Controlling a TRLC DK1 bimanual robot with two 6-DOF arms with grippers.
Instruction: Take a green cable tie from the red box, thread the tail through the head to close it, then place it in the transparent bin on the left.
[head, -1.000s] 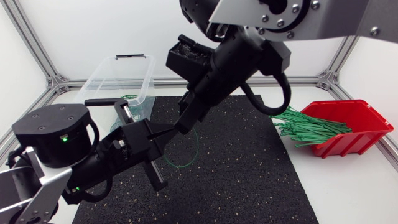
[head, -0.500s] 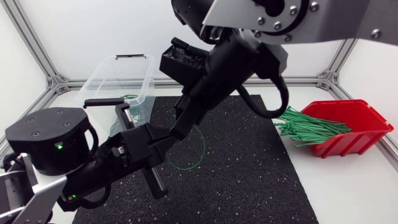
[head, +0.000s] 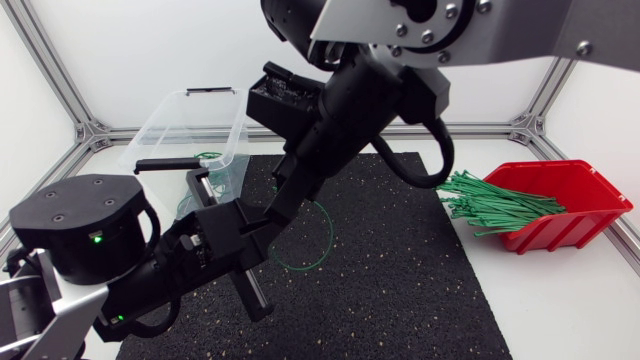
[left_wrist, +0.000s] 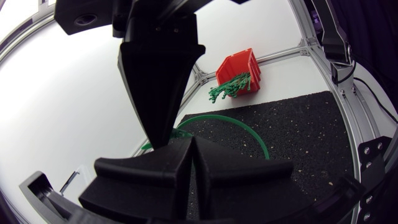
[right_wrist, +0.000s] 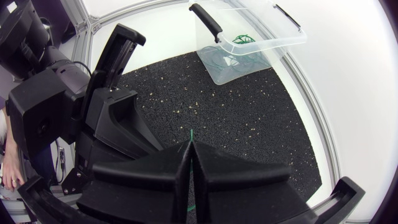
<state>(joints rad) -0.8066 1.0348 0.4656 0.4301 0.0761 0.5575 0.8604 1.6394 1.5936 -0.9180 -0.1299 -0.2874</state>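
The looped cable tie (left_wrist: 217, 116) is coloured bright green, as are the ties (head: 490, 205) bundled in the red box (head: 590, 200). The bin (head: 165, 125) is clear, with black handles. The mat (head: 400, 280), black flecked with pale specks, is laid on a white tabletop (head: 560, 310). The left hand (left_wrist: 191, 144) and right hand (right_wrist: 189, 146) are finished matte black.
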